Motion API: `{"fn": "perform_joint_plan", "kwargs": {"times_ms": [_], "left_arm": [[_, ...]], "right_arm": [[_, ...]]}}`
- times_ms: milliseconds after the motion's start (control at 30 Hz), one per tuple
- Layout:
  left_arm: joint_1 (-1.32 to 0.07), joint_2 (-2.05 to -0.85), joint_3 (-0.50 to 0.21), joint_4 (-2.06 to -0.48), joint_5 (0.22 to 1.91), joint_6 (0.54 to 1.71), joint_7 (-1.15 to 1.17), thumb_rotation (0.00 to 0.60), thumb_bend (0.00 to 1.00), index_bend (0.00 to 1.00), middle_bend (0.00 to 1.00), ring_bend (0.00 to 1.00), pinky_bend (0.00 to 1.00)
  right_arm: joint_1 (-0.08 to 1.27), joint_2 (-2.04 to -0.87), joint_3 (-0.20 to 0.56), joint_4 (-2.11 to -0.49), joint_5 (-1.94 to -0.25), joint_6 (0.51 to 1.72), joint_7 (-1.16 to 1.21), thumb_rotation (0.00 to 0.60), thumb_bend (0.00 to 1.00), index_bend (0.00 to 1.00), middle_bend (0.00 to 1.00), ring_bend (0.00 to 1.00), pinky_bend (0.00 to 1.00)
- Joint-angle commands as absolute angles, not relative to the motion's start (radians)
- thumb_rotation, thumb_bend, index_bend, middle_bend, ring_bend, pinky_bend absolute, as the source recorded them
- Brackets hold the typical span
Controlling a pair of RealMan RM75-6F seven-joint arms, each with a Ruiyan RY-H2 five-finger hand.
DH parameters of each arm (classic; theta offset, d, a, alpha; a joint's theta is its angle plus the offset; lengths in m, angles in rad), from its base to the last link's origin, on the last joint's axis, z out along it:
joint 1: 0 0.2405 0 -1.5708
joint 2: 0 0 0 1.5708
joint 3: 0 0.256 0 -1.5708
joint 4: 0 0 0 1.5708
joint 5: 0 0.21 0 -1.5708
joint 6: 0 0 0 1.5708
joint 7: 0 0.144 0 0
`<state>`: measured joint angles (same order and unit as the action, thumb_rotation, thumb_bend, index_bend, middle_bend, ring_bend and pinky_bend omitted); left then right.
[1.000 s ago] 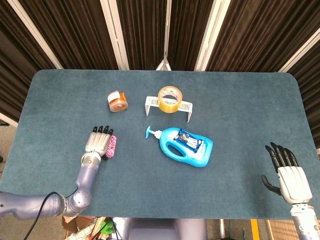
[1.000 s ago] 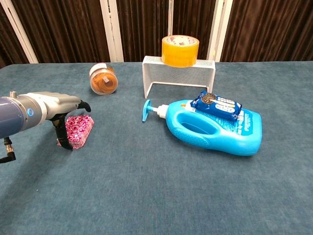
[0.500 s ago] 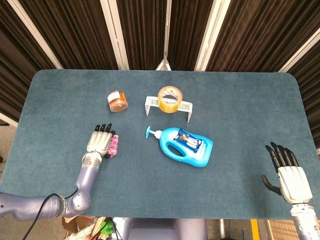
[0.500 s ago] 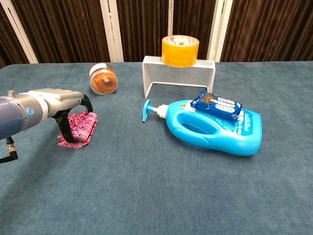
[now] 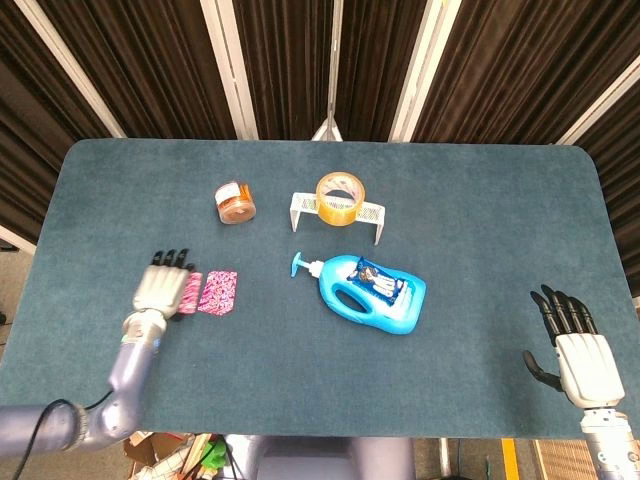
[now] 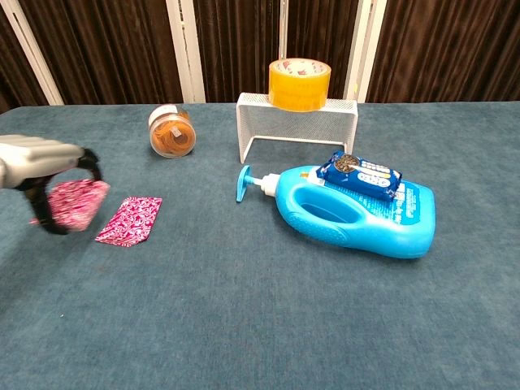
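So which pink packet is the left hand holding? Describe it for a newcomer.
On the teal table, look left of the blue bottle. Two pink patterned packets sit there; the held packet is lifted in the left hand, while the other packet lies flat.

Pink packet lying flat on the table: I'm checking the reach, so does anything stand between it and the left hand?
Nothing on the table does. The left hand holds a second pink packet, which hangs on the side toward the flat packet; the jar stands well behind.
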<state>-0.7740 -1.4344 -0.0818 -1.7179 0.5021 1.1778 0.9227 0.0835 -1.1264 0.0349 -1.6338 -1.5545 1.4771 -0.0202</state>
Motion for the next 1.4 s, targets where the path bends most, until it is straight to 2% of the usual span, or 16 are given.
{"fn": "perform_joint_plan", "kwargs": {"times_ms": [33, 367, 433, 500, 600, 800, 933, 1100, 1400], "left_arm": [[-0.751, -1.407, -0.053, -1.718, 0.5, 1.164, 0.902, 0.6, 0.45, 0.47, 0.0, 0.0, 0.0], [-0.729, -1.418, -0.015, -1.672, 0.529, 1.111, 0.852, 0.6, 0.43, 0.44, 0.0, 0.0, 0.0], [-0.731, -1.424, -0.009, -1.666, 0.53, 1.108, 0.857, 0.6, 0.39, 0.37, 0.0, 0.0, 0.0], [-0.734, -1.428, -0.007, -1.664, 0.523, 1.107, 0.865, 0.6, 0.31, 0.26, 0.0, 0.0, 0.0], [-0.742, -1.425, -0.003, -1.67, 0.497, 1.105, 0.886, 0.6, 0.22, 0.16, 0.0, 0.0, 0.0], [-0.757, -1.407, 0.001, -1.692, 0.466, 1.121, 0.919, 0.6, 0.18, 0.05, 0.0, 0.0, 0.0], [-0.758, -1.395, -0.001, -1.699, 0.46, 1.127, 0.917, 0.6, 0.18, 0.05, 0.0, 0.0, 0.0], [-0.759, -1.389, 0.009, -1.694, 0.448, 1.123, 0.923, 0.6, 0.18, 0.14, 0.0, 0.0, 0.0], [-0.758, -1.412, 0.011, -1.665, 0.444, 1.107, 0.907, 0.6, 0.19, 0.19, 0.0, 0.0, 0.0]], "right_arm": [[0.083, -1.127, 0.035, -1.635, -1.555, 1.477, -0.023, 0.6, 0.36, 0.0, 0.0, 0.0, 0.09], [0.081, -1.13, 0.034, -1.635, -1.556, 1.482, -0.026, 0.6, 0.36, 0.0, 0.0, 0.0, 0.09], [0.081, -1.129, 0.035, -1.636, -1.556, 1.483, -0.024, 0.6, 0.36, 0.0, 0.0, 0.0, 0.09], [0.081, -1.129, 0.035, -1.636, -1.557, 1.483, -0.024, 0.6, 0.36, 0.0, 0.0, 0.0, 0.09], [0.081, -1.129, 0.035, -1.635, -1.559, 1.485, -0.019, 0.6, 0.36, 0.0, 0.0, 0.0, 0.09], [0.08, -1.131, 0.035, -1.63, -1.567, 1.491, -0.013, 0.6, 0.36, 0.0, 0.0, 0.0, 0.09], [0.08, -1.132, 0.035, -1.631, -1.568, 1.493, -0.013, 0.6, 0.36, 0.0, 0.0, 0.0, 0.09], [0.08, -1.134, 0.035, -1.63, -1.569, 1.494, -0.014, 0.6, 0.36, 0.0, 0.0, 0.0, 0.09], [0.08, -1.133, 0.036, -1.63, -1.568, 1.494, -0.012, 0.6, 0.36, 0.0, 0.0, 0.0, 0.09]]}}
